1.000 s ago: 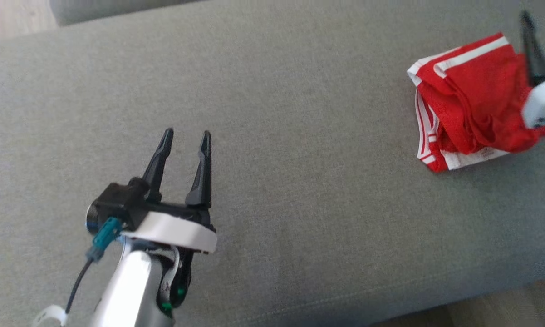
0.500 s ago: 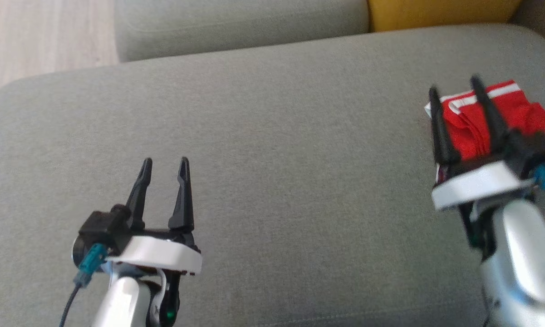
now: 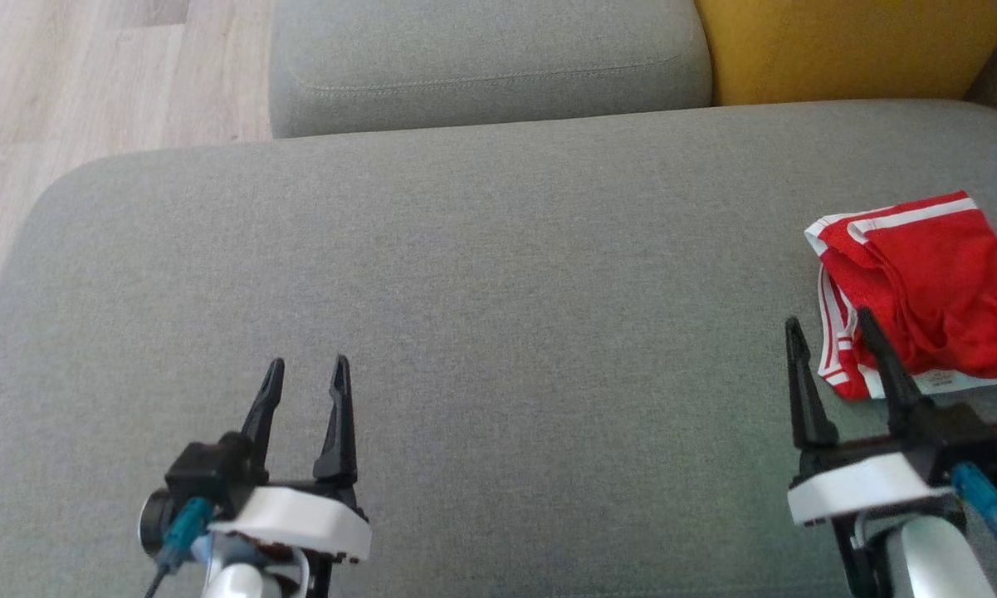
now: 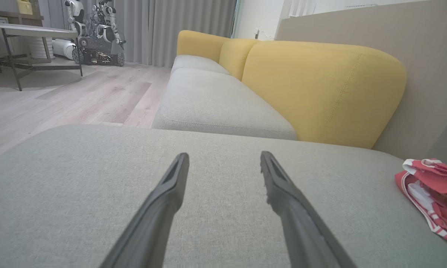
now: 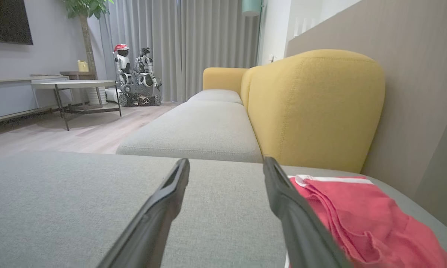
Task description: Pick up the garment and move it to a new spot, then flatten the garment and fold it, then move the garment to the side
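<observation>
The garment is red with white stripes and lies folded in a loose bundle at the right edge of the grey sofa cushion. It also appears as a red heap at the right of the left wrist view and just right of my fingers in the right wrist view. My right gripper is open and empty, hovering just in front of the garment's near left corner. Far to the left, my left gripper hangs open and empty over bare cushion.
Behind the cushion sit a second grey seat cushion and a yellow backrest. Wooden floor lies to the far left. A round table and another robot stand across the room.
The head camera has tilted up, showing more of the sofa back. My right gripper has pulled back from over the garment to just in front of it. The garment lies still.
</observation>
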Available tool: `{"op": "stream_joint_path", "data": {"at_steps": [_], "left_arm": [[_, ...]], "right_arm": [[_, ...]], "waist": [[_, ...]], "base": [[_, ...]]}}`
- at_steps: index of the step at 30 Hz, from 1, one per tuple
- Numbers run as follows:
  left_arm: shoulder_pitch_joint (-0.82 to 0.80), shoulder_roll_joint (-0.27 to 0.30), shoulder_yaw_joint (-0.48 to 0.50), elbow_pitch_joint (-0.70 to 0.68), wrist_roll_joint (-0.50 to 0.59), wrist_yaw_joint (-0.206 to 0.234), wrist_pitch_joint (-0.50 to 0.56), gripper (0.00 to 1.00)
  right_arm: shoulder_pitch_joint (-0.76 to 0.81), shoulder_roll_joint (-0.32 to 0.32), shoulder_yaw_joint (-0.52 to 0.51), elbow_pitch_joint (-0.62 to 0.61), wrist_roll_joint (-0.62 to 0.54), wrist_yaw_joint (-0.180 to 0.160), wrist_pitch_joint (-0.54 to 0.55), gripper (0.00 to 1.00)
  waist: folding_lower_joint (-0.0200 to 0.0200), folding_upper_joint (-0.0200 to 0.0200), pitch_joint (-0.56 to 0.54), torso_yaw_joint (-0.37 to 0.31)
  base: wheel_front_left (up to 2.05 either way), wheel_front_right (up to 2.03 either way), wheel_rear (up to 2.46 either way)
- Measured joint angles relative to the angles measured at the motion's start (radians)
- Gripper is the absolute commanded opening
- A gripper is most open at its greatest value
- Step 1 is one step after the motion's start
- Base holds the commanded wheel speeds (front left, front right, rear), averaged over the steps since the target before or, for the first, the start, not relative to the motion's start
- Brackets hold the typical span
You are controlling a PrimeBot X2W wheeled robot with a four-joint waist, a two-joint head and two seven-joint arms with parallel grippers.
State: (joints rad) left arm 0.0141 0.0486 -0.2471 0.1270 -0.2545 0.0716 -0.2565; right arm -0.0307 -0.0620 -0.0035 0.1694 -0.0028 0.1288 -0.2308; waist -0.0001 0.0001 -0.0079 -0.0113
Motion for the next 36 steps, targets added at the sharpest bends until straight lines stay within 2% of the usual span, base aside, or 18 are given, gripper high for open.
{"op": "stream_joint_path", "data": {"at_steps": [9, 16, 28, 36], "left_arm": [[0.028, 0.000, 0.000, -0.032, 0.044, 0.025, 0.000, 1.00], [0.029, 0.000, 0.002, -0.058, 0.060, 0.029, 0.000, 1.00], [0.046, 0.001, 0.039, -0.088, 0.006, -0.018, 0.000, 1.00], [0.047, 0.001, 0.063, -0.089, -0.006, -0.029, 0.000, 1.00]], "right_arm": [[0.026, 0.015, -0.008, 0.005, -0.002, 0.000, -0.016, 1.00], [0.026, 0.015, 0.011, 0.008, 0.052, 0.000, -0.017, 1.00], [0.026, 0.015, 0.029, 0.011, 0.090, 0.000, -0.017, 1.00], [0.026, 0.015, 0.030, 0.008, 0.090, 0.000, -0.017, 1.00]], "waist": [[0.0000, 0.0000, -0.003, -0.002], [0.0000, 0.0000, -0.003, -0.008], [0.0000, 0.0000, 0.001, -0.008], [0.0000, 0.0000, -0.001, -0.009]], "base": [[0.00, 0.00, 0.00], [0.00, 0.00, 0.00], [0.00, 0.00, 0.00], [0.00, 0.00, 0.00]]}}
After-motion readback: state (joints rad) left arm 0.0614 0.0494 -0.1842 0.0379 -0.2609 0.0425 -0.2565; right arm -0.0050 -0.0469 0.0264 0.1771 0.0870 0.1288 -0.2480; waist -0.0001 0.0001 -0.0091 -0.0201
